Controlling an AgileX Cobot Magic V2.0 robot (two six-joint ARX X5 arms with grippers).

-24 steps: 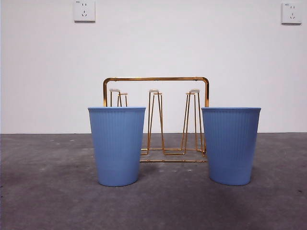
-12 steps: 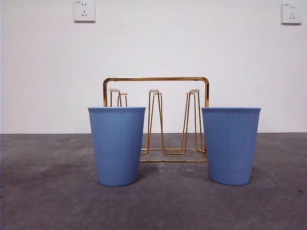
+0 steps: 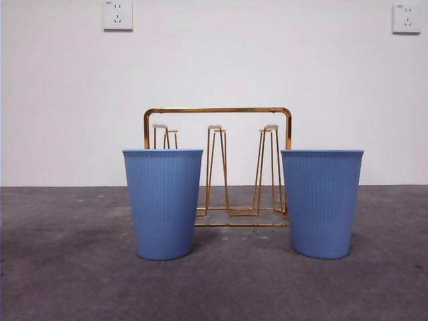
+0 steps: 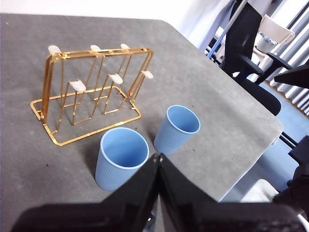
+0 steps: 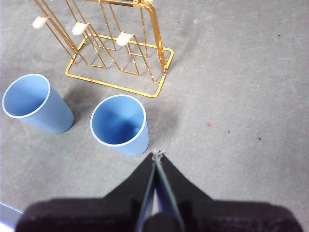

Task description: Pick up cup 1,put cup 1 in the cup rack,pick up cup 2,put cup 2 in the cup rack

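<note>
Nothing had shifted: both blue cups (image 3: 163,204) (image 3: 322,202) stood below the pinched-shut left gripper (image 4: 160,157) and right gripper (image 5: 157,153), gold wire rack (image 3: 217,167) beyond, unfilled.

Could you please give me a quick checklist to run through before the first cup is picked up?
1. Both cups upright, mouths up: left cup, right cup: ok.
2. Cups apart, with a gap between them: ok.
3. Rack upright behind the cups, pegs free: ok.
4. Left gripper jaws open for a grasp: not ok, shut.
5. Right gripper jaws open: not ok, shut.
6. Neither gripper touching a cup: ok.
</note>
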